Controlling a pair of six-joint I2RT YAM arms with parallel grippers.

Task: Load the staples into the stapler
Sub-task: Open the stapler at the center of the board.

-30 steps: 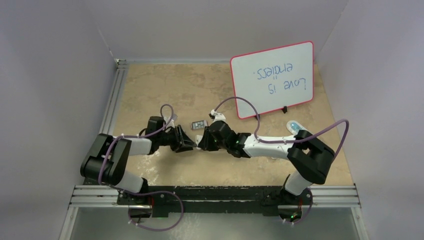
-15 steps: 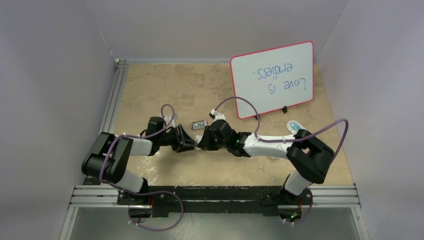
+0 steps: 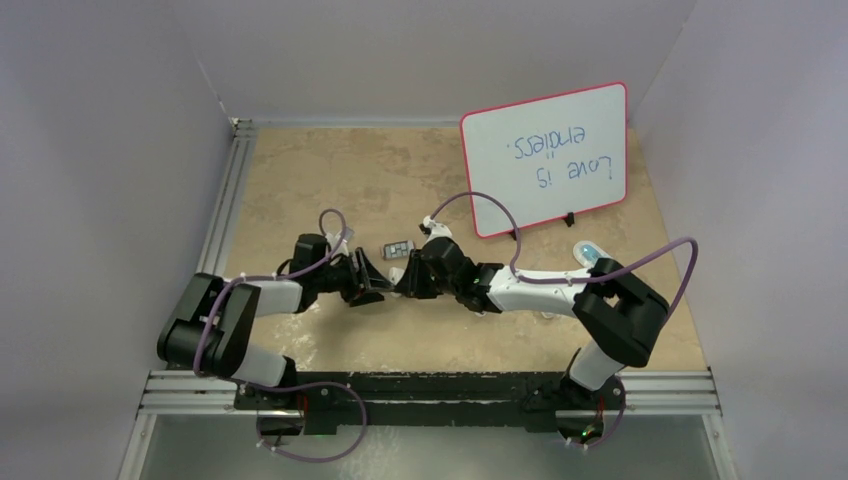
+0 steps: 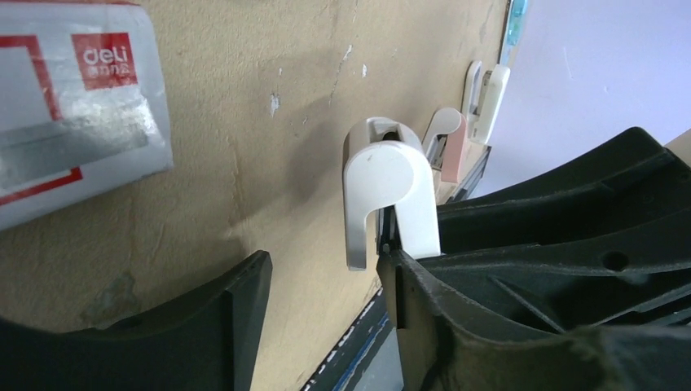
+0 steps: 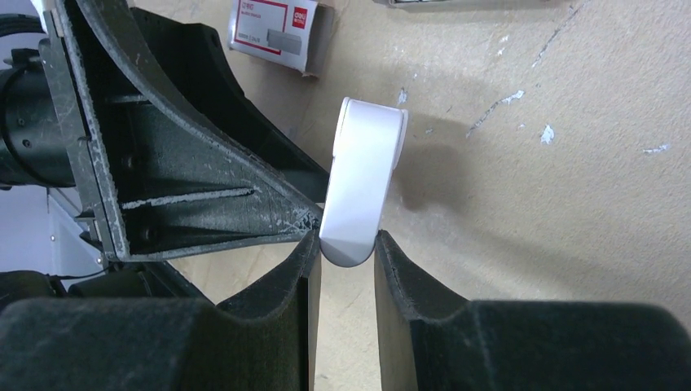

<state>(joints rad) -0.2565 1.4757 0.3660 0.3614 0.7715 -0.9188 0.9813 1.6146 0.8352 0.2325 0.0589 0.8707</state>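
Note:
The stapler [image 5: 363, 183], small and white, hangs above the table between the two arms. My right gripper [image 5: 346, 248] is shut on its rounded end, with both pads against its sides. My left gripper [image 4: 324, 273] is open; its right finger [image 4: 407, 281] lies against the stapler's white shell [image 4: 383, 187] and its left finger stands well clear. In the top view the left gripper [image 3: 375, 283] and right gripper [image 3: 405, 282] meet tip to tip. A grey staple box with a red label [image 4: 73, 106] [image 5: 273, 32] [image 3: 397, 248] lies just behind them. The staples themselves do not show.
A whiteboard with a red rim [image 3: 545, 160] stands propped at the back right. A small white and blue object [image 3: 588, 252] lies beside the right arm. Aluminium rails run along the left side [image 3: 228, 200] and the near edge [image 3: 430, 390]. Walls close in on three sides.
The left arm's elbow has drifted a little to the left and towards the near edge. Both grippers stay at the stapler, and the right arm has not moved.

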